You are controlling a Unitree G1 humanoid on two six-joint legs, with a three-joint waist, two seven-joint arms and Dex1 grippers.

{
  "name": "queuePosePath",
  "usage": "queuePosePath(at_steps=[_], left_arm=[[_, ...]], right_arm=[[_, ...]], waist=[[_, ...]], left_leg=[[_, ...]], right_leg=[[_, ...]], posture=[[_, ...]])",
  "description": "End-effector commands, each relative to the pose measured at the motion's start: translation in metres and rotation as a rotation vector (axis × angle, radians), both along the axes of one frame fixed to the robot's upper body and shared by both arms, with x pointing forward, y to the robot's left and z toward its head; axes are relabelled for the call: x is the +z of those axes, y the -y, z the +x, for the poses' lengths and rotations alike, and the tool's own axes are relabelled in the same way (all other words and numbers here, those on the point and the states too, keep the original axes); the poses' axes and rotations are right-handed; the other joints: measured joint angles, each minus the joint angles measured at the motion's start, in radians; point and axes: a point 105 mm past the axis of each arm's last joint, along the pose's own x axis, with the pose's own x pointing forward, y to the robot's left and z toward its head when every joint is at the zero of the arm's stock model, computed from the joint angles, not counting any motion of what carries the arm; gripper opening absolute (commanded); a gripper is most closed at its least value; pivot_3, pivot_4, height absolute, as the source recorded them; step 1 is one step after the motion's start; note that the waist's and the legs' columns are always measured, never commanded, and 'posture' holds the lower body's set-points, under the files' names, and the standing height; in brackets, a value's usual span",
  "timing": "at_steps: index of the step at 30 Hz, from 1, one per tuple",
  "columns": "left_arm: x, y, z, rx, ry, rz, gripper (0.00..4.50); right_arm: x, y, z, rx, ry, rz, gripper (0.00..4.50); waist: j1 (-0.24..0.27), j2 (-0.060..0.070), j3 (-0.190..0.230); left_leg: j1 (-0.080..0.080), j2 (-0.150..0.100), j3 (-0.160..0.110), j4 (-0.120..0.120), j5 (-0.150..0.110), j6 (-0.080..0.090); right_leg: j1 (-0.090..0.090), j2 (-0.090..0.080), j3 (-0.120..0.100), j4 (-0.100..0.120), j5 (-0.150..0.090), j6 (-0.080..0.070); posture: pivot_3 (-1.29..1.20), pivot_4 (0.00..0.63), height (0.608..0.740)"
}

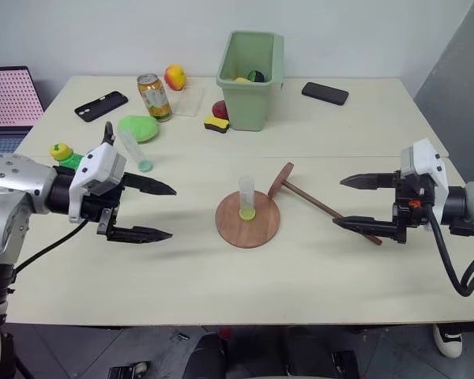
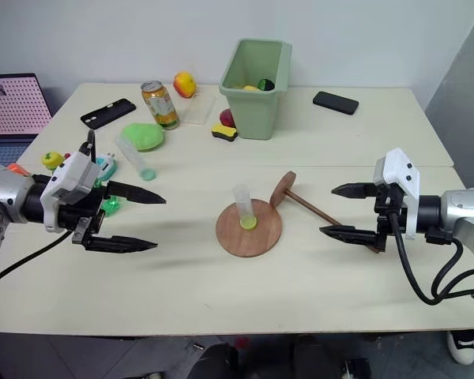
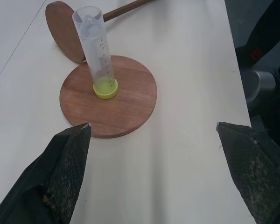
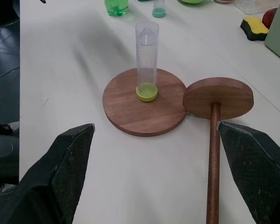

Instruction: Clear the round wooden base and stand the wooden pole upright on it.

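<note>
From the head views, we see the round wooden base (image 1: 248,219) lying flat at the middle of the desk (image 1: 221,268), with a clear plastic tube (image 1: 246,197) standing on its green cap right on the disc's centre. That tube is what we judge must come off first. The wooden pole (image 1: 324,207) lies on the desk just to the right of the base, its end disc tipped on edge close beside the base's rim. Our left claw (image 1: 142,212) hovers well to the left of the base, fingers spread wide and holding nothing; our right claw (image 1: 362,203) hovers over the pole's far end, equally wide and empty.

In the left wrist view, we look straight along the left claw's fingers (image 3: 65,163) toward the tube (image 3: 97,51), which suggests this arm is lined up to take it.

In the right wrist view, the pole's shaft (image 4: 213,158) runs between the spread fingers (image 4: 65,172), with its end disc (image 4: 218,97) next to the base (image 4: 144,100); this arm seems placed to lift the pole once the base is free.
</note>
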Motion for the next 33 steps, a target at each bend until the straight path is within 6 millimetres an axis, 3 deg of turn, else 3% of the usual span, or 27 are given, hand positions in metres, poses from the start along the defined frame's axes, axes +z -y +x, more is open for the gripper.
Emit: queuePosePath(at_steps=[1,4,23,33], left_arm=[[0.017,0.005,0.001,0.003,0.053,-0.043,4.50],[0.025,0.008,-0.001,-0.012,0.053,-0.087,4.50],[0.018,0.002,-0.005,-0.022,0.047,-0.037,4.50],[0.014,0.006,0.006,-0.008,0.081,-0.037,4.50]], right_arm=[[0.011,0.001,-0.002,0.001,0.042,0.008,4.42],[0.013,0.002,-0.001,-0.003,0.043,0.009,4.42],[0.016,0.001,-0.004,0.009,0.050,0.011,4.42],[0.022,-0.004,-0.006,0.028,0.053,0.041,4.42]], waist=[[0.000,0.000,0.000],[0.000,0.000,0.000],[0.000,0.000,0.000],[0.000,0.000,0.000]], left_leg=[[0.000,0.000,0.000,0.000,0.000,0.000],[0.000,0.000,0.000,0.000,0.000,0.000],[0.000,0.000,0.000,0.000,0.000,0.000],[0.000,0.000,0.000,0.000,0.000,0.000]], right_leg=[[0.000,0.000,0.000,0.000,0.000,0.000],[0.000,0.000,0.000,0.000,0.000,0.000],[0.000,0.000,0.000,0.000,0.000,0.000],[0.000,0.000,0.000,0.000,0.000,0.000]], posture=[[0.00,0.150,0.740],[0.00,0.150,0.740],[0.00,0.150,0.740],[0.00,0.150,0.740]])
